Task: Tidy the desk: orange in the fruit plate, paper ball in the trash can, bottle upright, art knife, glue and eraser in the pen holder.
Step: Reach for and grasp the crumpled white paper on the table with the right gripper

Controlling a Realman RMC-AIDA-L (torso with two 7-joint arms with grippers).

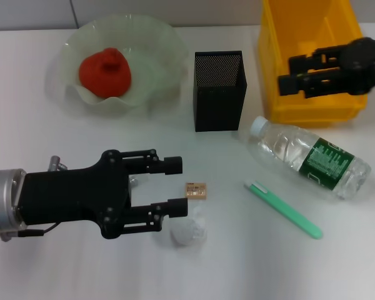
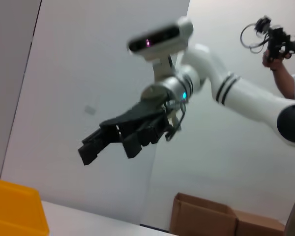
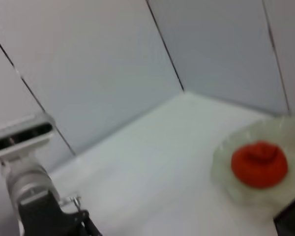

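Our left end effector hovers well above the worktop with its fingers spread wide and nothing between them. The paper ball lies just beside the lower fingertip, and the eraser sits just beyond the tips. We judge the step in hand to be picking up the paper ball for the yellow trash can. To do it well, we should shift toward the ball until it sits centred between the fingers, then drop squarely and close gently, keeping clear of the eraser.

Our right end effector hangs over the trash can, its fingers wide apart and empty. The orange already rests in the fruit plate. The bottle lies on its side, the green art knife beside it, and the pen holder stands upright.
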